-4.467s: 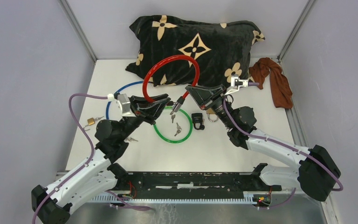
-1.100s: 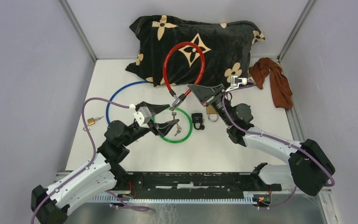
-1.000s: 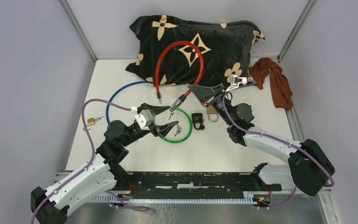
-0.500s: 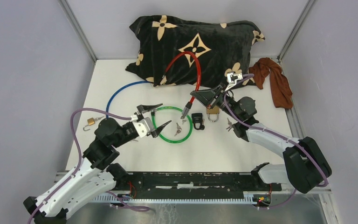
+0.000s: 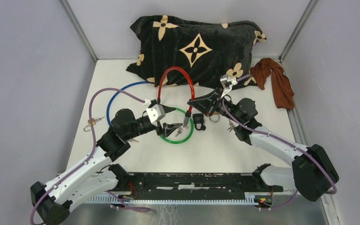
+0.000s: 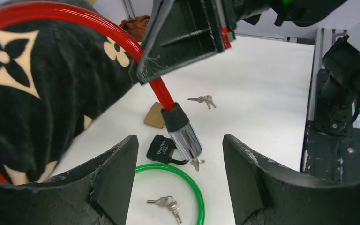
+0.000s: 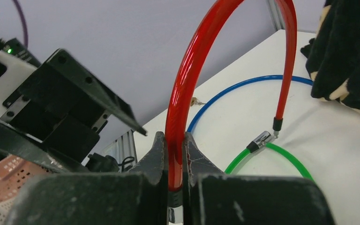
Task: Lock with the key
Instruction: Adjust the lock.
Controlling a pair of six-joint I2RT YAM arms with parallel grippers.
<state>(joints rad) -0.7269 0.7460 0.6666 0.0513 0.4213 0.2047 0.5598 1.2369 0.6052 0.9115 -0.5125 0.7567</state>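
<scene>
The red cable lock (image 5: 176,69) arches above the table, unfastened. My right gripper (image 5: 191,101) (image 7: 173,140) is shut on the cable just above its chrome lock head (image 6: 187,143). A key (image 6: 197,164) sticks out of the head's lower end. The cable's free black-tipped end (image 7: 277,124) hangs apart from the head, near the green cable's (image 7: 281,154) lock head. My left gripper (image 5: 172,118) (image 6: 179,138) is open and holds nothing. Its fingers (image 6: 112,183) stand either side of the chrome head without touching it.
A black patterned pillow (image 5: 197,42) and a brown cloth (image 5: 274,82) lie at the back. On the table are a blue cable (image 5: 122,91), a green cable loop (image 5: 187,136) around a key bunch (image 6: 166,204), a black padlock (image 6: 161,149), a brass padlock (image 6: 154,116) and loose keys (image 6: 206,100).
The red loop's free end has come out of the lock head. My right gripper has lowered the cable toward the table. My left gripper drew back, then returned open beside the head.
</scene>
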